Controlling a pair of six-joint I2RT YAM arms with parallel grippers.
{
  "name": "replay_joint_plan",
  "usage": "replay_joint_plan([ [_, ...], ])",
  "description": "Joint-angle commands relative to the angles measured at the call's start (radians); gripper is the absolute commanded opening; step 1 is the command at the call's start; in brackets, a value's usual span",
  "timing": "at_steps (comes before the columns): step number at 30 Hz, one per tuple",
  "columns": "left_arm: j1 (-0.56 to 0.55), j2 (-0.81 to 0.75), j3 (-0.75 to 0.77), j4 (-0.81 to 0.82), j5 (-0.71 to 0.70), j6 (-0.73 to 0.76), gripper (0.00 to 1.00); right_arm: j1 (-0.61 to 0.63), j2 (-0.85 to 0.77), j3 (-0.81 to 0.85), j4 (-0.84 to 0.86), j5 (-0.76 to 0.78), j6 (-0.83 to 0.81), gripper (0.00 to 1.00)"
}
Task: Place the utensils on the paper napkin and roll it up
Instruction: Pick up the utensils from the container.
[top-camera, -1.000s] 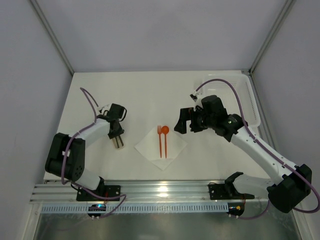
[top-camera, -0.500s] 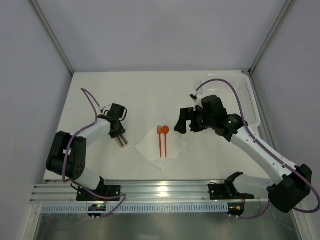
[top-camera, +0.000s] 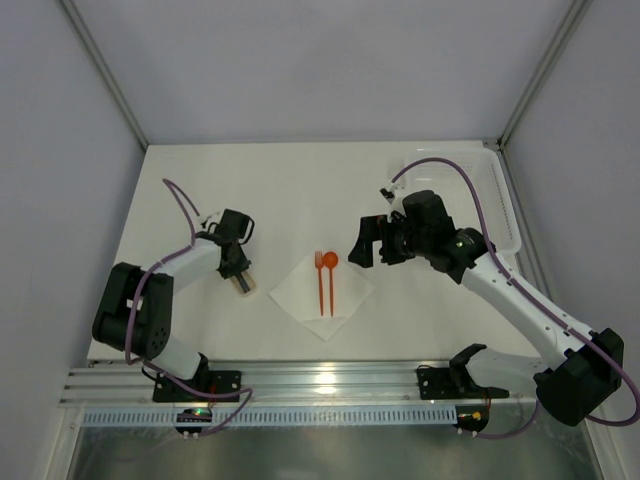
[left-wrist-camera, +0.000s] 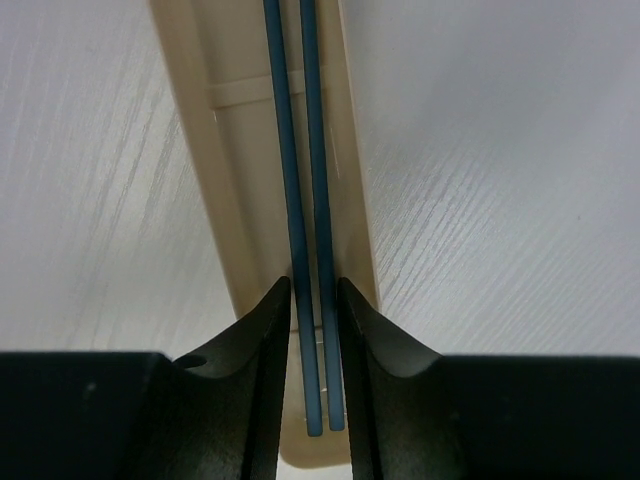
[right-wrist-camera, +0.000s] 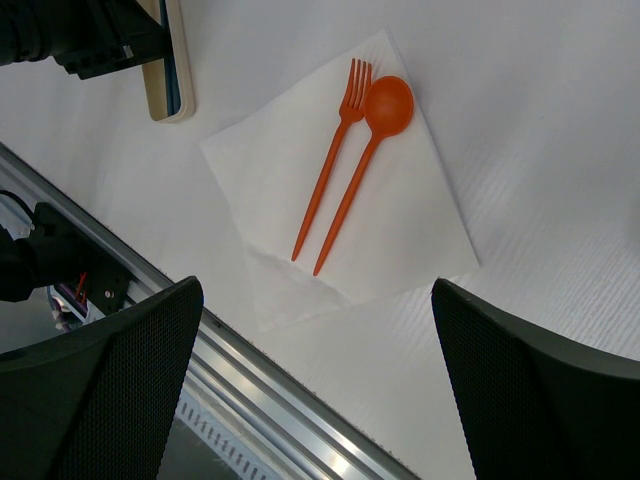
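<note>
Napkin: the paper napkin (top-camera: 296, 292) is lying flat and unrolled as a diamond at the lower centre of the top view
Fork and spoon: the orange fork (right-wrist-camera: 329, 165) and orange spoon (right-wrist-camera: 351, 190) are lying side by side on the napkin, heads pointing to the far side
Tan piece: the open tan case (left-wrist-camera: 245, 200), holding two blue chopsticks (left-wrist-camera: 321, 200), is lying on the bare counter (top-camera: 300, 190) just left of the napkin, apart from it
Left hand: the left hand (left-wrist-camera: 313, 290) is standing over the tan case, its fingers (left-wrist-camera: 265, 340) close together and flanking the blue chopsticks; whether they are clamping cannot be told
Right hand: the right hand (top-camera: 368, 245) is hanging spread wide, empty, above the napkin's upper right
Progress: two utensils are sitting in place; the blue chopsticks are not yet on the paper, and rolling is not yet begun
</note>
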Motion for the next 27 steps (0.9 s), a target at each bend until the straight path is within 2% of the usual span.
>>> replay_joint_plan([
  [1, 0.007, -0.017, -0.016, 0.024, -0.010, -0.008, 0.26, 0.001, -0.013, 0.001, 0.019, -0.007, -0.010, 1.00],
  [14, 0.007, -0.048, -0.013, -0.005, -0.044, -0.012, 0.18, 0.001, -0.019, 0.005, 0.016, -0.010, -0.010, 1.00],
  [27, 0.006, -0.125, 0.018, -0.075, -0.050, -0.018, 0.00, 0.003, -0.020, 0.005, 0.016, -0.007, -0.010, 0.99],
])
